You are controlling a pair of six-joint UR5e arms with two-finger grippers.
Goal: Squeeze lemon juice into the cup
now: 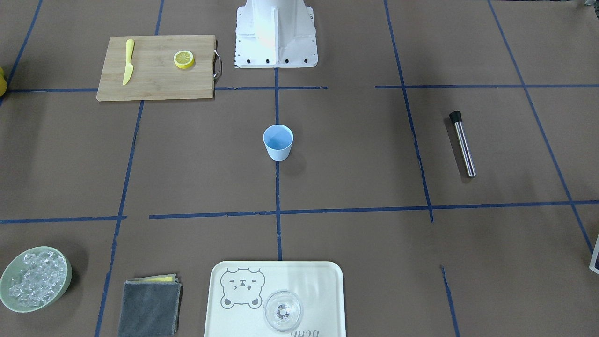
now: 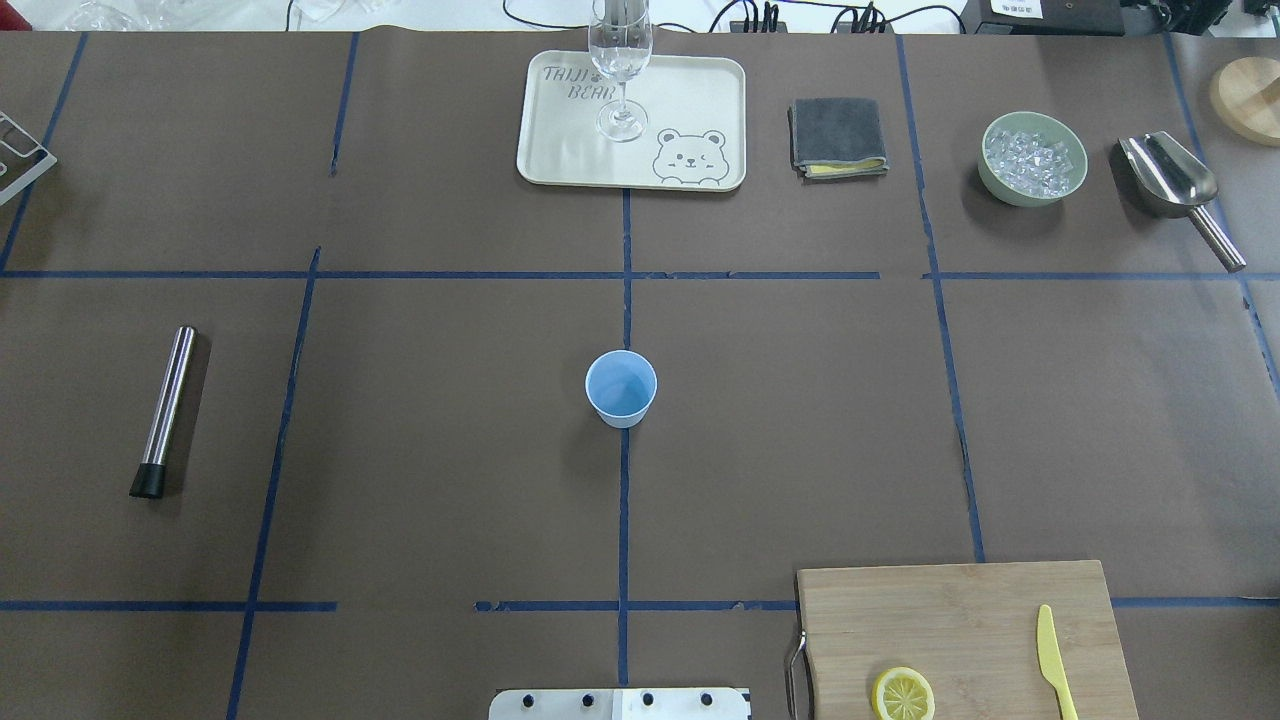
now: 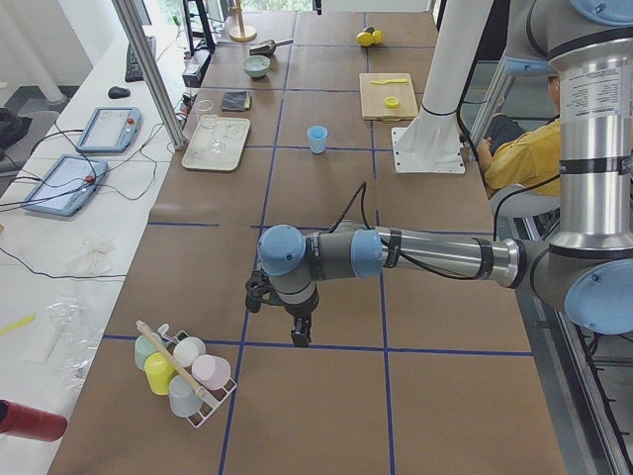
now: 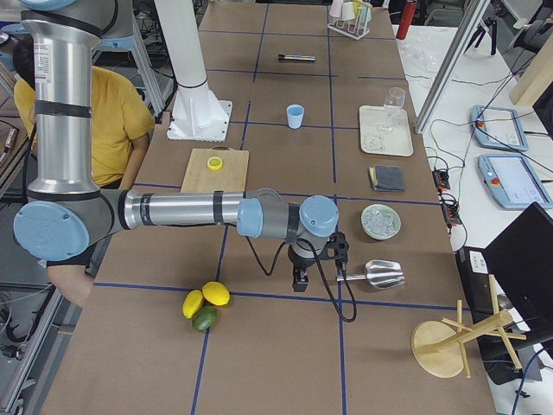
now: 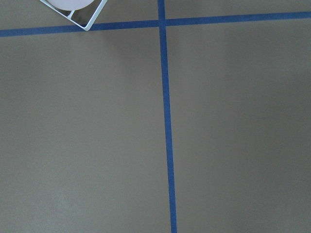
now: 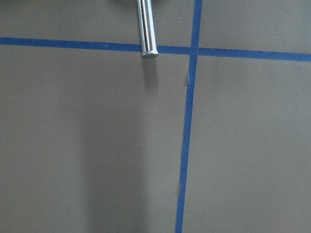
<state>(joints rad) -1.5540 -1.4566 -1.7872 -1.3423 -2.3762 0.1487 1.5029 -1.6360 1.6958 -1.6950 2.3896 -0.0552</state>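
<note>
At the far left end of the brown paper-covered desk (image 2: 450, 450), the left pincer (image 3: 300, 336) points straight down over a blue tape line. It shows only in a side view, but its fingers are apart. Next along, a smooth steel rod (image 2: 168, 400) with a black rubber cap lies flat. At the centre stands the cup (image 2: 621, 388), upright on the middle tape line: light-blue matte plastic, tapered toward its base, with a round open mouth. Beyond it, a cream tray (image 2: 560, 150) printed with a bear carries a clear stemmed glass (image 2: 621, 60). A folded grey cloth (image 2: 836, 135) lies to its right, then a pale green bowl (image 2: 995, 178) heaped with clear ice chunks and a shiny metal scoop (image 2: 1170, 178). Near the robot's right side, the lemon (image 2: 903, 694) lies flat on a bamboo cutting board (image 2: 960, 620), well apart from the cup. It has a bright yellow rind and a pale face with radial segments turned up, and it looks like a thick disc. A yellow plastic knife (image 2: 1053, 660) lies on the same board. At the right end, the right pincer (image 4: 300, 284) hangs downward near the scoop's handle; its fingers are likewise apart.
</note>
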